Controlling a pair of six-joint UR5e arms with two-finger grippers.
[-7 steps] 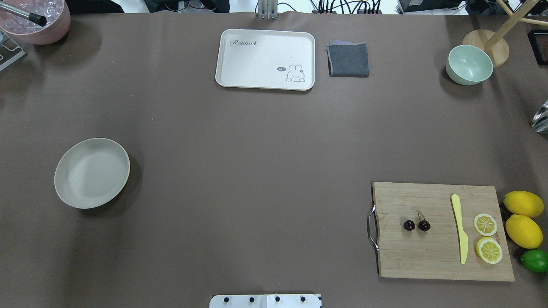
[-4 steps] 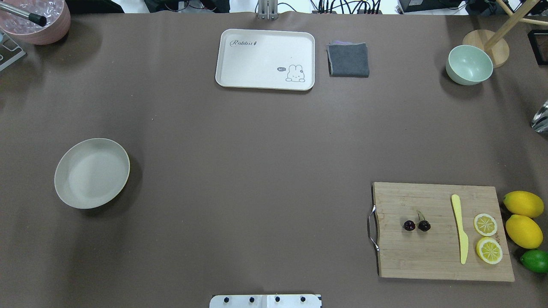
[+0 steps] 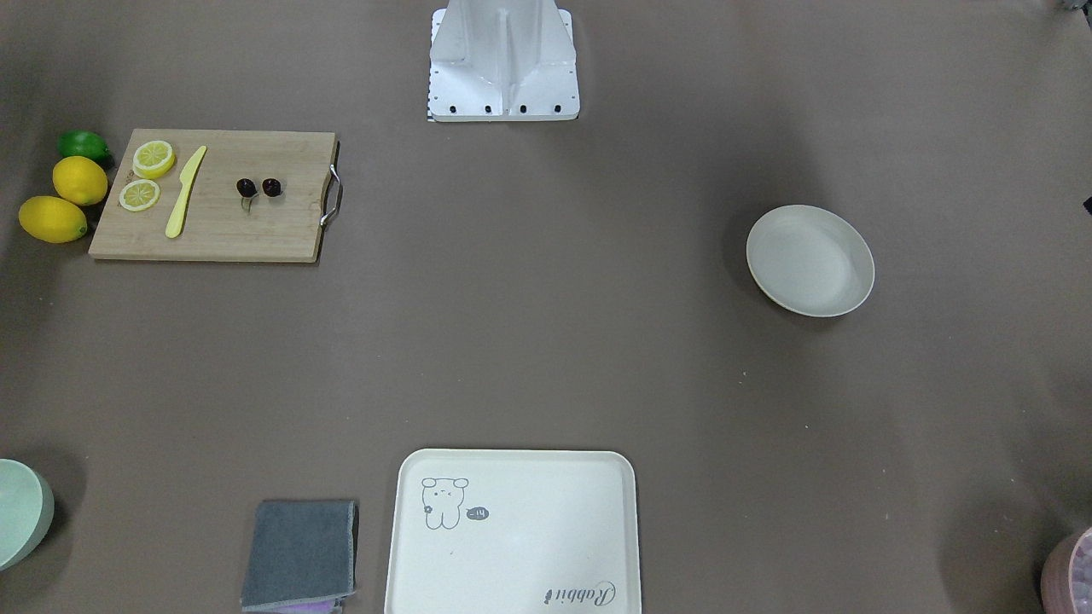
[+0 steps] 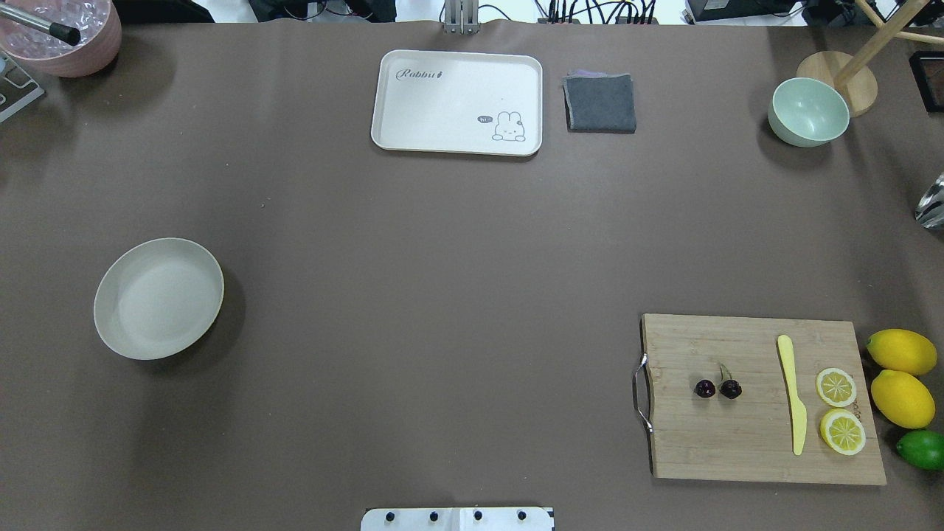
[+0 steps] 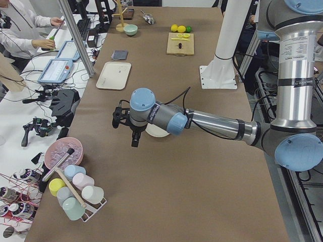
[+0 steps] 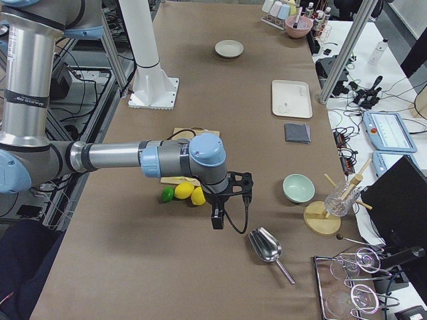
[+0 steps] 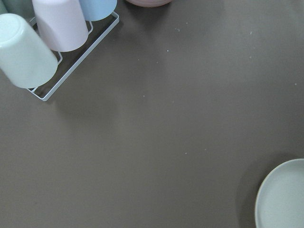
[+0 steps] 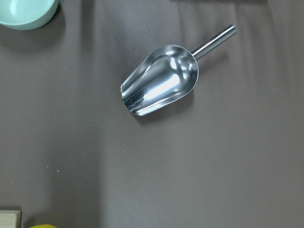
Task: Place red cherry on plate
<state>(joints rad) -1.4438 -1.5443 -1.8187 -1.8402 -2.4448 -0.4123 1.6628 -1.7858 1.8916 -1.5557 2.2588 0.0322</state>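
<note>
The red cherry (image 4: 717,387) (image 3: 258,188), a dark glossy pair joined by thin stems, lies on the wooden cutting board (image 4: 737,442) at the table's right. The plate (image 4: 158,299) (image 3: 810,260), round, cream-white and empty, sits far to the left; its edge also shows in the left wrist view (image 7: 282,197). Neither gripper appears in the overhead or front views. The left gripper (image 5: 135,137) hangs above the table beside the plate. The right gripper (image 6: 217,217) hangs beyond the lemons, over a metal scoop. Both are open.
On the board lie a yellow knife (image 4: 790,394) and two lemon halves (image 4: 839,409); whole lemons (image 4: 901,376) and a lime (image 4: 922,448) sit beside it. A rabbit tray (image 4: 457,102), grey cloth (image 4: 599,103) and green bowl (image 4: 808,110) line the far edge. The scoop (image 8: 161,80) lies right.
</note>
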